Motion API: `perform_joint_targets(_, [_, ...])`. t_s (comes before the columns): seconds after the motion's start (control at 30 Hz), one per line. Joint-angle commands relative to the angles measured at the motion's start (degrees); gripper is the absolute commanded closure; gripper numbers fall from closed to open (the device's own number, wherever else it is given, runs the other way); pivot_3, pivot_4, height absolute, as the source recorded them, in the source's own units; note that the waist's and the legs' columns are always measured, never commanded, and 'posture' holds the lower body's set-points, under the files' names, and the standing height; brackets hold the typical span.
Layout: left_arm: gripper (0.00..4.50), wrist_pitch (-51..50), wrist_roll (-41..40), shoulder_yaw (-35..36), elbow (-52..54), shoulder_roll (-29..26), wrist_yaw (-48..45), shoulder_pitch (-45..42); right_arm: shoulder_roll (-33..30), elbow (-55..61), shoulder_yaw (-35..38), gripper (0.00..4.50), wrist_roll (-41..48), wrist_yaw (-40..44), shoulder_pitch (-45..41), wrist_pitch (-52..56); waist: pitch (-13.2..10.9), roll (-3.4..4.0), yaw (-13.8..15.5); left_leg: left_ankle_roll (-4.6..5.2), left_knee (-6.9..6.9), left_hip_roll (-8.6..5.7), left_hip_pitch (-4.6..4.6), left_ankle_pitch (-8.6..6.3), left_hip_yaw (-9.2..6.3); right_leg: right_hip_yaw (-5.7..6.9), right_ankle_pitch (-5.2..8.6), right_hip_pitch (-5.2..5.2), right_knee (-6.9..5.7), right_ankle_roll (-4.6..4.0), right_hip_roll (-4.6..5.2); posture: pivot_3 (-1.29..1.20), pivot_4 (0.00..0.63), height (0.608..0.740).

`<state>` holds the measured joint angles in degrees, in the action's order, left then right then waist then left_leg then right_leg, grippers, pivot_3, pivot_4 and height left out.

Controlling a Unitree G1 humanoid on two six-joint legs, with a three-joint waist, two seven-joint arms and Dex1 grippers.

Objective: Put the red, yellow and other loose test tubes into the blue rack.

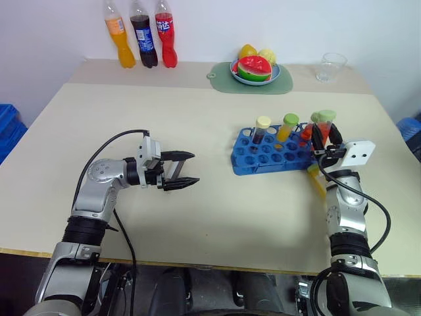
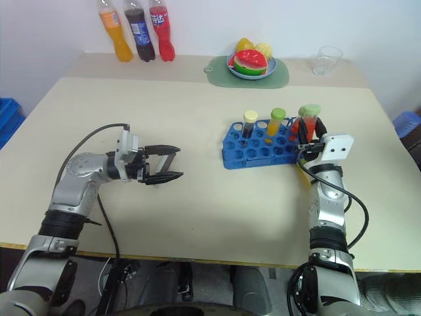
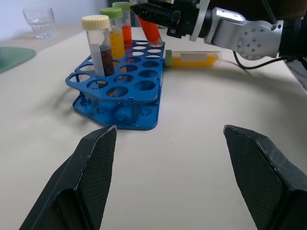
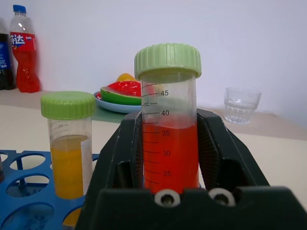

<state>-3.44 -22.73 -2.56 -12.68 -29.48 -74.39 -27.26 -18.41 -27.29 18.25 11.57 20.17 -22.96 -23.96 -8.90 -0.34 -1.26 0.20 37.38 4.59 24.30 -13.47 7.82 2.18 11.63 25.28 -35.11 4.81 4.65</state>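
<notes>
Right gripper [image 4: 189, 158] clamps ribbed-capped cylindrical red tube [image 4: 169, 139].

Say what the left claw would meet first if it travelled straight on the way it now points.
Probably the blue rack. The open left claw points level across the table toward the rack's near end, with bare tabletop between them. The dark tube with the cream cap stands just behind that end, so the rack's edge likely comes first.

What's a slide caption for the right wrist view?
Right gripper holds the red tube upright above the blue rack, beside a racked yellow tube.
</notes>
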Motion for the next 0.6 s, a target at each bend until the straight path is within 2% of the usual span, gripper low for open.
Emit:
perform_joint_targets(0.03, [0.81,0.4,-0.6,1.0,1.6,-0.3,0.3,-0.1,0.7,-0.2,-0.4,2.88,0.8,-0.2,1.0,-0.6,0.0,0.0,0.1,0.0,0.0,0.0,0.0,0.0,0.0,0.0,0.0,0.0,0.0,0.0,0.0,0.0,0.15,0.74])
perform_joint_targets(0.1, [0.81,0.4,-0.6,0.9,1.4,-0.2,0.4,-0.2,0.7,-0.7,-0.3,2.88,1.4,0.6,1.2,-0.8,0.0,0.0,0.1,0.0,0.0,0.0,0.0,0.0,0.0,0.0,0.0,0.0,0.0,0.01,0.0,0.0,0.15,0.74])
perform_joint_targets(0.13, [0.81,0.4,-0.6,0.9,1.4,-0.1,0.4,-0.2,0.8,-0.6,-0.2,2.62,1.8,0.8,1.4,-0.9,0.0,0.0,0.1,0.0,0.0,0.0,0.0,0.0,0.01,0.0,0.0,0.0,0.0,0.01,0.0,0.0,0.15,0.74])
perform_joint_targets(0.2, [0.81,0.4,-0.6,0.9,1.2,-0.1,0.3,-0.4,0.6,-0.4,-0.2,1.93,1.5,0.3,1.7,-1.6,0.0,0.0,0.1,0.0,0.0,0.0,0.0,0.0,0.0,0.0,0.0,0.0,0.0,0.01,0.0,0.0,0.15,0.74])
perform_joint_targets(0.33, [0.81,0.4,-0.7,0.9,1.0,-0.1,0.2,-0.5,0.0,0.2,-0.1,0.04,0.5,-1.0,2.7,-2.4,0.0,0.0,0.1,0.0,0.0,0.0,0.01,0.0,0.02,0.0,0.05,0.0,0.0,-0.06,0.01,0.0,0.15,0.74])
perform_joint_targets(0.6, [0.81,0.6,-0.6,0.6,0.5,0.5,0.1,-0.8,-1.6,6.9,0.1,0.04,1.0,-1.1,7.1,0.3,0.0,0.0,0.1,0.0,-0.02,0.0,0.0,0.0,0.01,0.0,0.09,0.0,0.0,-0.1,0.01,0.0,0.15,0.74])
